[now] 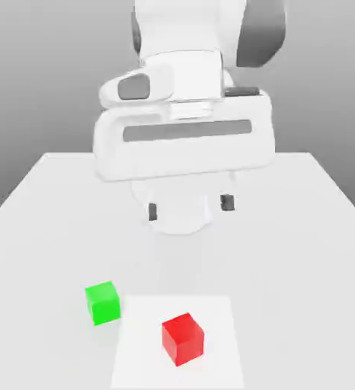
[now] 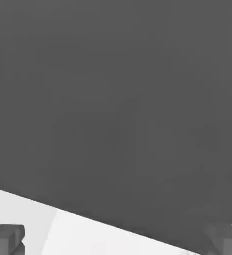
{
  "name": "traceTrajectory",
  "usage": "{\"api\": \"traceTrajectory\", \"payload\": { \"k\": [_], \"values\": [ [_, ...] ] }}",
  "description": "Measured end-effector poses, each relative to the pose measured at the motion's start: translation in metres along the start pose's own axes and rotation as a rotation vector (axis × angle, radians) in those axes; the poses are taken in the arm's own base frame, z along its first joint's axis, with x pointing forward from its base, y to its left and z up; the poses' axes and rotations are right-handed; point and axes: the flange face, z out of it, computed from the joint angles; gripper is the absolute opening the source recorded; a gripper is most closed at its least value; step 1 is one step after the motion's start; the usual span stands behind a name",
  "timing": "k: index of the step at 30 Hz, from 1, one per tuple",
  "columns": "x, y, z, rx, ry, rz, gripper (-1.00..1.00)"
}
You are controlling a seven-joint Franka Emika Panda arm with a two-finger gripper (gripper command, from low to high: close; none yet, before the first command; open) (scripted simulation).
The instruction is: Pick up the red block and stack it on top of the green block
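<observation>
1. Exterior view: nothing is picked yet. The gripper [image 1: 189, 206] hangs wide open and empty above the table [image 1: 302, 228], well apart from both blocks. The red block [image 1: 183, 338] lies at 6 o'clock from it, on a paler patch [image 1: 219, 312]; the green block [image 1: 103, 302] is near the red's 10 o'clock. The next move probably calls for descending over red; nothing stands between.
2. Hand view: both fingertips [image 2: 6, 238] flank bare table edge against grey backdrop.

The gripper [image 1: 189, 207] is hanging high above the table [image 1: 302, 228] with its jaws standing wide apart and nothing lying between them. Open tabletop is lying all around the red block [image 1: 183, 338] and the green block [image 1: 103, 302]. The blocks are sitting near each other but apart, leaving a gap between them for a finger
</observation>
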Motion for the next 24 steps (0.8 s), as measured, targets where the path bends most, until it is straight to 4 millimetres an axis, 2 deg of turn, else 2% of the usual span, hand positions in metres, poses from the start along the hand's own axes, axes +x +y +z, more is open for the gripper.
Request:
{"api": "traceTrajectory", "payload": {
  "k": [6,12,13,19,21,24],
  "values": [
    [-0.046,0.028,0.108,-0.107,-0.159,-0.123,0.00],
    [-0.067,0.044,0.181,-0.134,-0.196,-0.153,0.00],
    [-0.070,0.046,0.190,-0.133,-0.196,-0.152,-1.00],
    [-0.071,0.047,0.194,-0.134,-0.198,-0.152,-1.00],
    [-0.068,0.045,0.184,-0.134,-0.197,-0.152,-1.00],
    [-0.062,0.040,0.154,-0.134,-0.197,-0.153,-1.00]
  ]
}}
